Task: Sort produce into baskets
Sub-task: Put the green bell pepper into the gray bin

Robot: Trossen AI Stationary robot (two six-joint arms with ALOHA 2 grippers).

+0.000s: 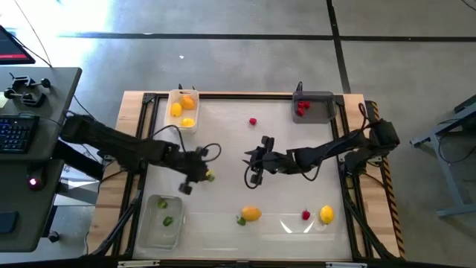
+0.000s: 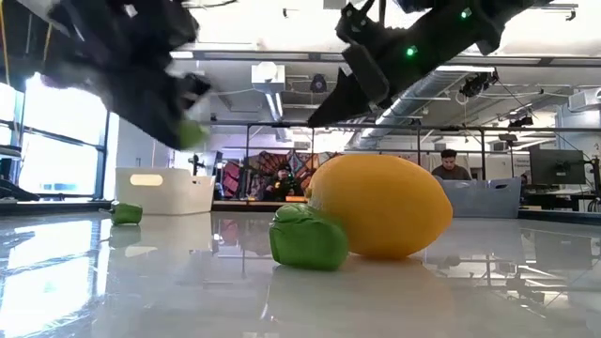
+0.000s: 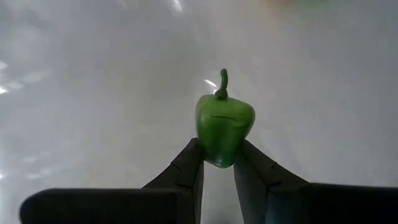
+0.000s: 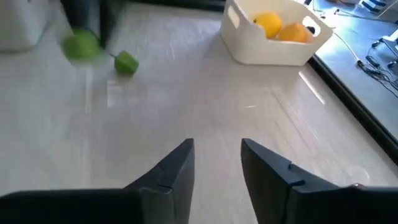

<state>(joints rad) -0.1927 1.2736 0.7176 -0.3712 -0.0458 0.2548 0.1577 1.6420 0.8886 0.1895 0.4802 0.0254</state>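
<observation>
The left gripper [image 3: 217, 163] squeezes a small green pepper [image 3: 224, 129] between its two fingers. It holds the pepper up over the table [image 1: 223, 149], not far from the clear tray [image 1: 149, 234], on the side nearer the table's middle. Two tiny green pieces [image 1: 166, 211] lie in the clear tray.

The right gripper [image 1: 256, 162] hangs over the middle of the table, just beside the left gripper. Its fingers [image 4: 171, 168] are spread apart and hold nothing.

The white tray [image 1: 172, 98] sits at the far edge, straight across the table from the clear tray, with yellow and orange fruit [image 1: 182, 108] inside. The grey tray [image 1: 327, 112] is along that same far edge, well apart from the white tray, with red berries [image 1: 302, 109] in it.

One red berry [image 1: 253, 121] lies on the table between the white tray and the grey tray. Along the near edge, past the clear tray, an orange fruit [image 1: 251, 214] touches a green piece [image 1: 241, 220]. Farther along lie a red berry [image 1: 306, 216] and a yellow lemon [image 1: 326, 215].
</observation>
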